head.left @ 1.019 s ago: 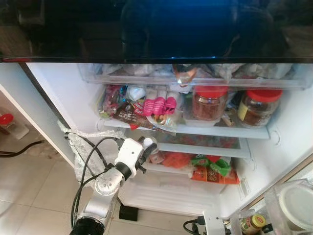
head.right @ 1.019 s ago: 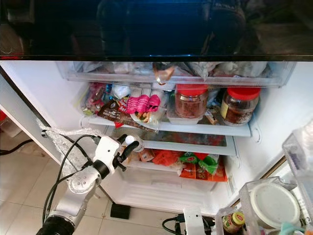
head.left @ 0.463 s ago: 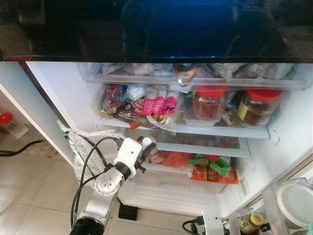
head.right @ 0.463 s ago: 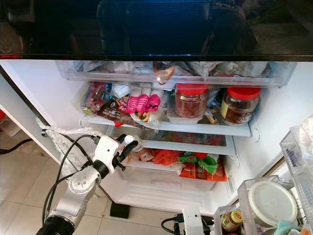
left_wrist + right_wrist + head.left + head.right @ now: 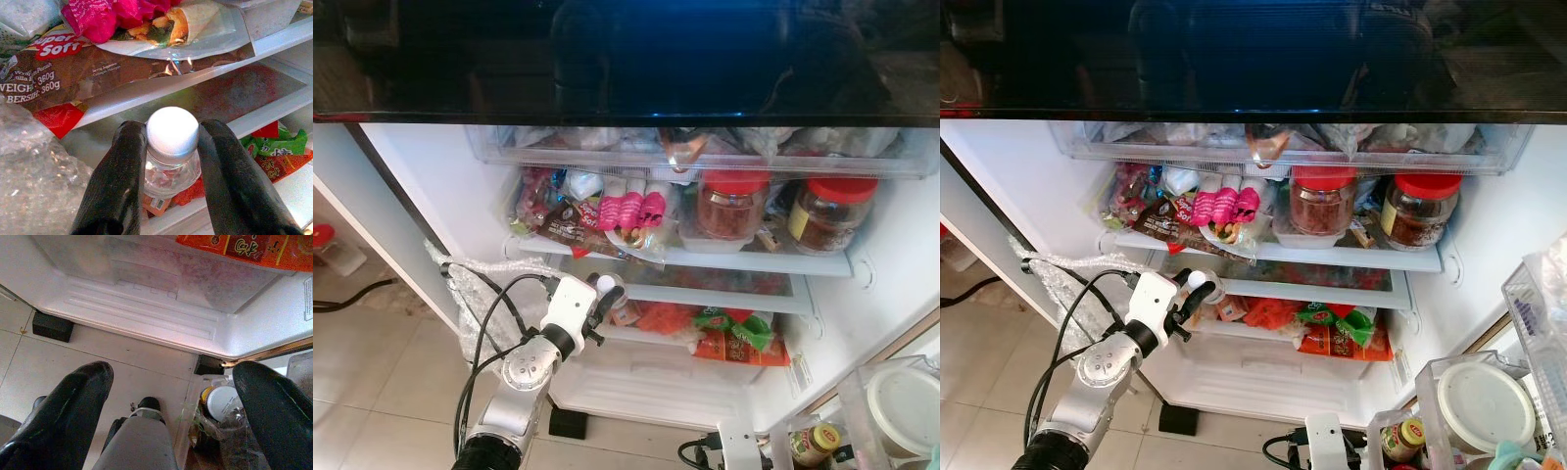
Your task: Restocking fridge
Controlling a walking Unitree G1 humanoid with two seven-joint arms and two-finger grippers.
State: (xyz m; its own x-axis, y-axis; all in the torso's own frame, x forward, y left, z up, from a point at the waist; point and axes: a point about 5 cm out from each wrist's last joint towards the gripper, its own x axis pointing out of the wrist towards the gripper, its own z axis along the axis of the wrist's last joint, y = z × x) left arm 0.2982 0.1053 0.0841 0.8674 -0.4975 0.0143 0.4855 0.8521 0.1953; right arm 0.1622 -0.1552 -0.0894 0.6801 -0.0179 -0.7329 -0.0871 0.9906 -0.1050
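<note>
The fridge stands open before me, its shelves [image 5: 685,259] packed with food. My left gripper [image 5: 605,294] is shut on a small clear bottle with a white cap [image 5: 171,132], held at the front of the lower shelf [image 5: 705,294], just below the brown Super Soft bread bag [image 5: 73,73]. The black fingers [image 5: 117,186] clamp the bottle's neck from both sides. In the right wrist view my right gripper [image 5: 166,396] hangs open over the tiled floor [image 5: 117,367], below the fridge's bottom drawer [image 5: 146,289].
Two red-lidded jars [image 5: 732,204] and a bag of wraps [image 5: 636,220] sit on the middle shelf. Orange and green packets [image 5: 734,338] fill the shelf below. A clear box with a white lid [image 5: 1484,406] and a small jar [image 5: 1400,439] stand at lower right.
The view has hardly changed; my left gripper with the bottle has kept almost still, staying at the lower shelf's front.
</note>
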